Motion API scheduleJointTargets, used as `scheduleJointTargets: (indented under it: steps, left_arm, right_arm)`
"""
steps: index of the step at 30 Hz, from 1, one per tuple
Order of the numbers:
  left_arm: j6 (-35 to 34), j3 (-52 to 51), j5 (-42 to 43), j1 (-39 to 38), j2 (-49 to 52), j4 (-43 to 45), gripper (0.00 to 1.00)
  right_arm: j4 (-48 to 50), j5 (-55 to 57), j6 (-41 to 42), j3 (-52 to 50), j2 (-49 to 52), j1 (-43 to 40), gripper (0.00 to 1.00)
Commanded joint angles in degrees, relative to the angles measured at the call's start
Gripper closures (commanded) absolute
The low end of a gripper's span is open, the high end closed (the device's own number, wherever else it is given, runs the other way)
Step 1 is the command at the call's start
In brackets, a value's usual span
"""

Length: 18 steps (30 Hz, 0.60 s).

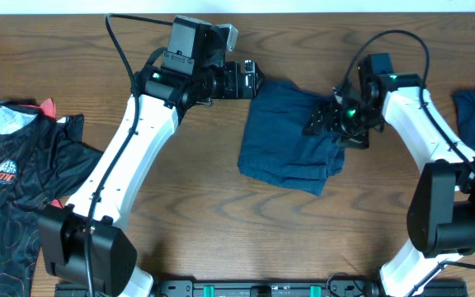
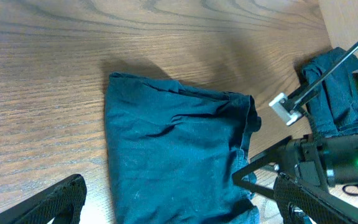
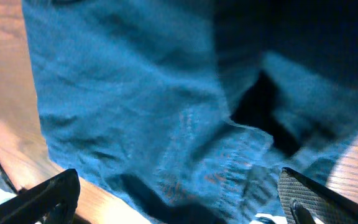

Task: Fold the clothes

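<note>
The right gripper [image 1: 322, 122] hangs spread over the right edge of the folded navy garment [image 1: 285, 136], which lies in the middle of the worktop [image 1: 221, 223]. The left gripper [image 1: 256, 79], also spread, hovers at its far-left corner. The cloth looks light, limp and bunchy, likely to sag and slide on the wood. Pinching its layered edges at a corner seems best.
</note>
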Motion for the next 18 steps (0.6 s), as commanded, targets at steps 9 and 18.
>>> scheduleJointTargets:
  steps: [9,18]
  left_arm:
    - [1.44,0.04,2.08,0.26,0.24,-0.52,0.02]
    - [1.64,0.04,2.05,0.26,0.24,-0.52,0.02]
  right_arm:
    - [-1.49,0.33,-3.45,-1.62,-0.09,-1.79,0.01]
    - [2.54,0.59,-4.17,-7.93,-0.07,-4.00,0.01]
